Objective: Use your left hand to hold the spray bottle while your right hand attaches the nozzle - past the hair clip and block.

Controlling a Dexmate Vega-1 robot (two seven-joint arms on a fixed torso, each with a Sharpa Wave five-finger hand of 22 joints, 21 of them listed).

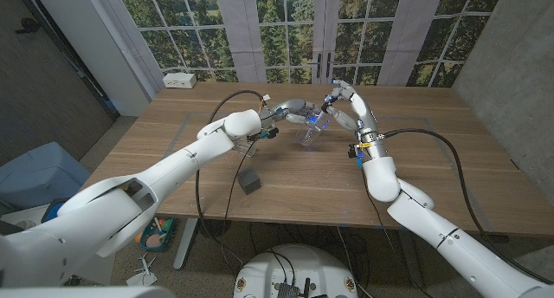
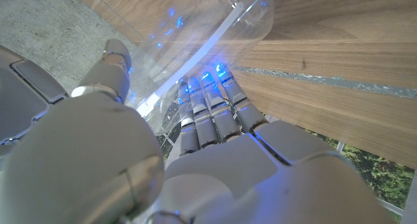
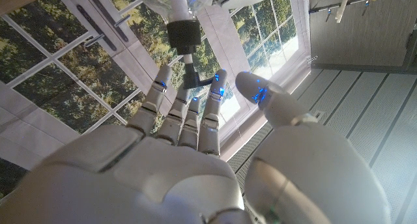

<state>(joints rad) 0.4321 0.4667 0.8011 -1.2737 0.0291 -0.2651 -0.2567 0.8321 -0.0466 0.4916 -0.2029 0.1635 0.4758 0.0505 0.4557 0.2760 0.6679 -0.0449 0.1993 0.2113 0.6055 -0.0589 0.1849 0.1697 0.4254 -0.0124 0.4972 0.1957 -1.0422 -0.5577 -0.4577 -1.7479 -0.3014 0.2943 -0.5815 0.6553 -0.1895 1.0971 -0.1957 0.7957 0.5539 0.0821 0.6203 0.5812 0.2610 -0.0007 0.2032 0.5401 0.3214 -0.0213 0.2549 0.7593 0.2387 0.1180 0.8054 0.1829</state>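
My left hand (image 1: 293, 113) grips the clear plastic spray bottle (image 1: 310, 130) above the far middle of the table. In the left wrist view the bottle (image 2: 207, 30) lies tilted across my fingers (image 2: 210, 113), with the thumb on its other side. My right hand (image 1: 346, 105) is right beside it, part open by the nozzle (image 1: 331, 98) at the bottle's upper end. In the right wrist view the black nozzle (image 3: 184, 36) sits just past my fingertips (image 3: 217, 94), its collar up against the bottle's neck. A dark grey block (image 1: 251, 181) lies on the table nearer the front.
The wooden table (image 1: 433, 177) runs wide to both sides. A white box (image 1: 180, 79) sits at its far left corner. Black cables (image 1: 221, 172) hang from both arms over the table. Windows stand behind the far edge.
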